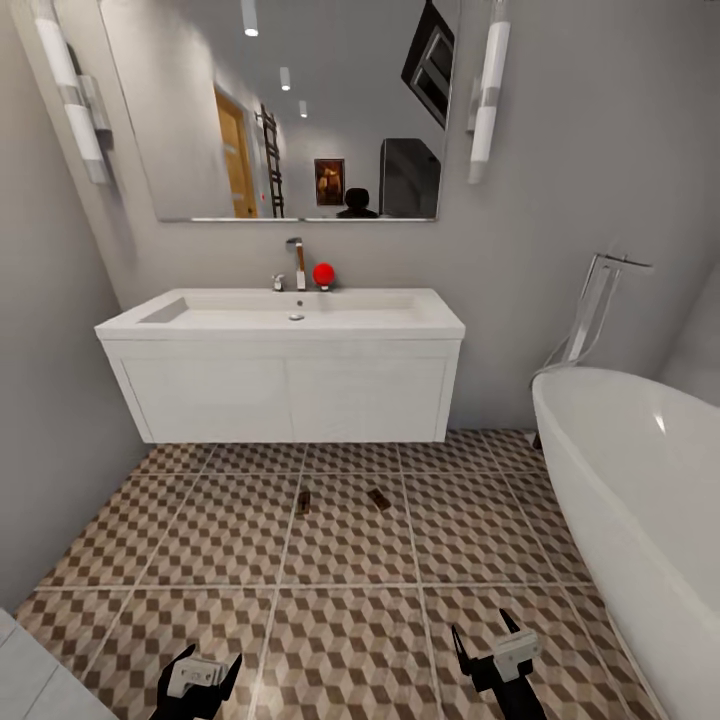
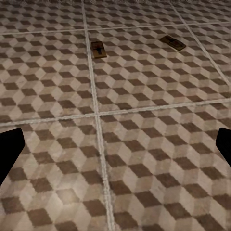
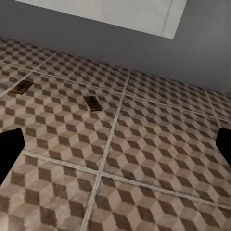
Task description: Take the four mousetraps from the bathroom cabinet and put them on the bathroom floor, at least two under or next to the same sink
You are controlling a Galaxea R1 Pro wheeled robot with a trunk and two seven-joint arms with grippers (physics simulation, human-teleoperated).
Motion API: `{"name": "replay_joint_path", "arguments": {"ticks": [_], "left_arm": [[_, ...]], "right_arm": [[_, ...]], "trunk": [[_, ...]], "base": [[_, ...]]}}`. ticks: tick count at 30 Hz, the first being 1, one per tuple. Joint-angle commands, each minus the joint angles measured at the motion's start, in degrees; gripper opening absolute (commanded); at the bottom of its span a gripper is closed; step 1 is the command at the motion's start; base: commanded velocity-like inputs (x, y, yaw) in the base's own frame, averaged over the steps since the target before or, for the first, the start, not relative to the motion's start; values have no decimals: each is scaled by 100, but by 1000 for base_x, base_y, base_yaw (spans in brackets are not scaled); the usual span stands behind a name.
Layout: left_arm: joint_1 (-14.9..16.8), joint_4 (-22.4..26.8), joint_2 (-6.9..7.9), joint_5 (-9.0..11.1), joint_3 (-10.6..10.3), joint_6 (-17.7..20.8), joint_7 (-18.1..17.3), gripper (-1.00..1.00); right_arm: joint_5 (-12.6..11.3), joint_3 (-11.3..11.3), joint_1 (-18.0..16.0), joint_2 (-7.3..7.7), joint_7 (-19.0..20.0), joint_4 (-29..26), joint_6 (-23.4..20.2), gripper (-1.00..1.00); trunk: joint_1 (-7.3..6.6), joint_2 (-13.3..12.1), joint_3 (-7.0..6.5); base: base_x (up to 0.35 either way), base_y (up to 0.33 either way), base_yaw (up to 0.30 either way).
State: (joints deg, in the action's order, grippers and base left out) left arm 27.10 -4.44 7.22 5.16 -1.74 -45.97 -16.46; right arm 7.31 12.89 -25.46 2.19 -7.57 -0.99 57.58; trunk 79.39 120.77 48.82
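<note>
Two mousetraps lie on the cube-patterned bathroom floor (image 1: 350,640) just in front of the white sink unit (image 1: 285,395): one (image 1: 302,503) to the left, the other (image 1: 378,499) to the right. The same pair appears in the left wrist view (image 2: 98,49) (image 2: 173,42) and the right wrist view (image 3: 21,87) (image 3: 93,103). My left gripper (image 1: 212,657) and right gripper (image 1: 482,626) hover low at the near edge, both open and empty, well short of the traps. Dark fingers (image 2: 9,154) (image 3: 9,150) frame each wrist view. The cabinet is in view.
A white bathtub (image 1: 640,470) with a chrome floor tap (image 1: 590,310) fills the right side. A wall mirror (image 1: 290,110) hangs above the basin, and a red ball (image 1: 323,273) sits by the faucet. Grey wall closes the left. Open tiles lie between me and the traps.
</note>
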Motion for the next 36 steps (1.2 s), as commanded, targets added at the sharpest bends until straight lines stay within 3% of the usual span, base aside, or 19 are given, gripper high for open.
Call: {"name": "replay_joint_path", "arguments": {"ticks": [1,36], "left_arm": [[8,-22,0,55,-19,-25,-41,100],[-3,-22,-2,55,-19,-18,-41,100]], "right_arm": [[60,11,-3,1,-60,3,7,100],[60,11,6,1,-60,3,-2,100]], "trunk": [[-23,-39,-13],[-792,-1443,-642]], "base": [[0,0,0],[0,0,0]]}}
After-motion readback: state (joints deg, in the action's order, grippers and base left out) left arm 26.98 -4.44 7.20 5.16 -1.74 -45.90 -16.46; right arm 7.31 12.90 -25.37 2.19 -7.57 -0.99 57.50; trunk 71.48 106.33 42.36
